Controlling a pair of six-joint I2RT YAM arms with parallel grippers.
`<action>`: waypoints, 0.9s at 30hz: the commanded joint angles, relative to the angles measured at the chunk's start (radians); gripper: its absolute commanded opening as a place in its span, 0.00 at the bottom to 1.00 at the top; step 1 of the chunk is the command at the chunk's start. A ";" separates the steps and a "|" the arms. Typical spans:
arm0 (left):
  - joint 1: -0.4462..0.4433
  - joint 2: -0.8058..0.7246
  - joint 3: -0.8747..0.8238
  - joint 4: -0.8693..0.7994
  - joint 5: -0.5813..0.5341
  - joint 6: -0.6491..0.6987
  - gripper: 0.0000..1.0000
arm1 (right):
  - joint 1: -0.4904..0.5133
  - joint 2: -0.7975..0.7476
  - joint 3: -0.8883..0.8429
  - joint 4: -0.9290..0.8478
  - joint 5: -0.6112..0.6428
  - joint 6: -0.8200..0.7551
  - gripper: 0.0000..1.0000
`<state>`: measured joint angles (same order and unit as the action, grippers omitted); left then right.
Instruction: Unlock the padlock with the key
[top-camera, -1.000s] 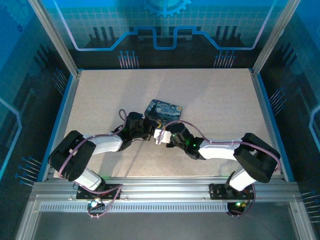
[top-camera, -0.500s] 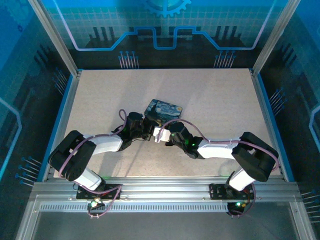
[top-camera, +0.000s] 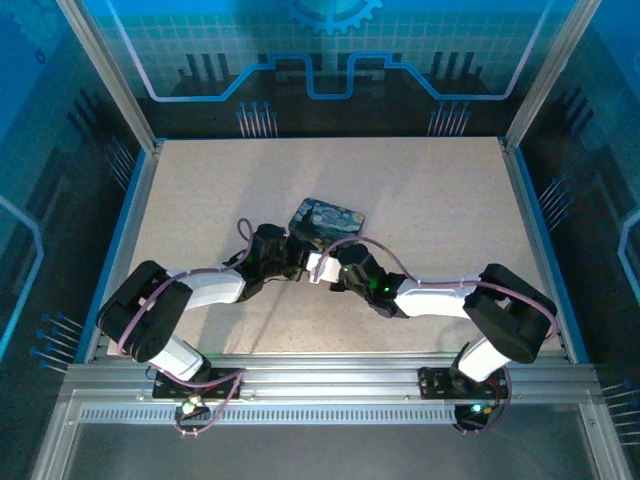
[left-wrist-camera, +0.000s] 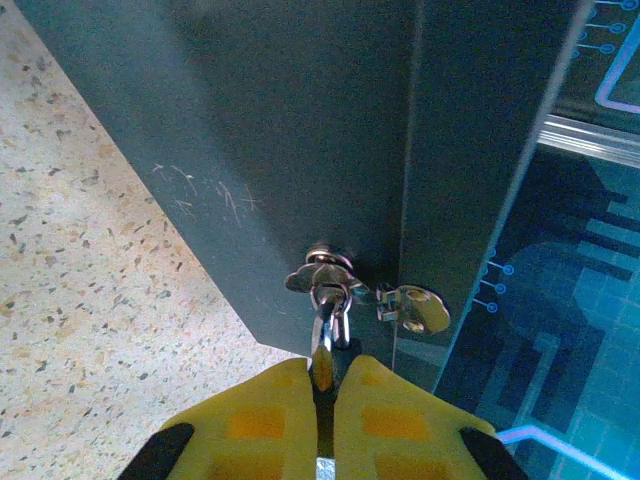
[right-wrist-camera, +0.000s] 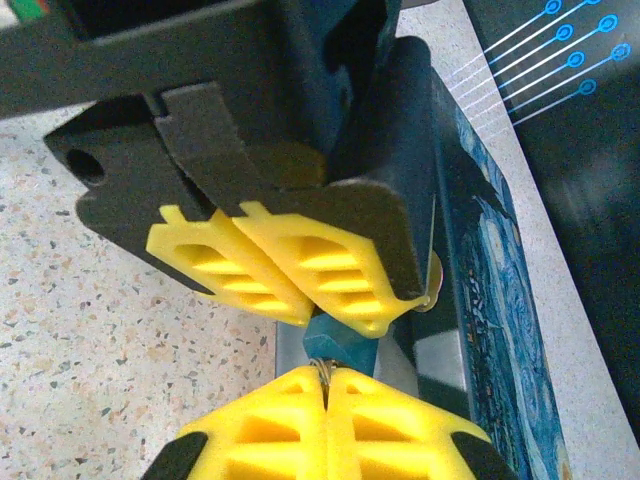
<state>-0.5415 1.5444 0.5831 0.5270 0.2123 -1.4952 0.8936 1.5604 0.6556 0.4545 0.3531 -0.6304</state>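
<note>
The left tool (left-wrist-camera: 322, 375) is pinched shut on the padlock (left-wrist-camera: 330, 298), hung at the tin (left-wrist-camera: 300, 150) latch; the right tool (right-wrist-camera: 325, 385) is shut on a thin sliver, seemingly the key (right-wrist-camera: 322, 368); the padlock lies straight ahead of it, tips nearly meeting, key axis pointing lockward.

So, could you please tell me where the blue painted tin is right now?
In the top view, the blue painted tin lies near the middle of the table, just beyond the point where the left gripper and right gripper meet.
</note>
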 joint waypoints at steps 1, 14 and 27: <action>-0.014 0.004 0.027 0.056 0.040 -0.019 0.00 | -0.015 0.009 0.034 0.016 0.026 0.076 0.00; -0.016 0.011 0.029 0.057 0.039 -0.024 0.00 | -0.056 -0.005 0.040 0.001 -0.124 0.401 0.00; -0.023 0.019 0.030 0.051 0.032 -0.020 0.00 | -0.117 0.003 0.022 0.014 -0.256 0.607 0.00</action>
<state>-0.5415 1.5570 0.5831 0.5285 0.2016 -1.5143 0.7956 1.5600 0.6624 0.4362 0.1116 -0.0834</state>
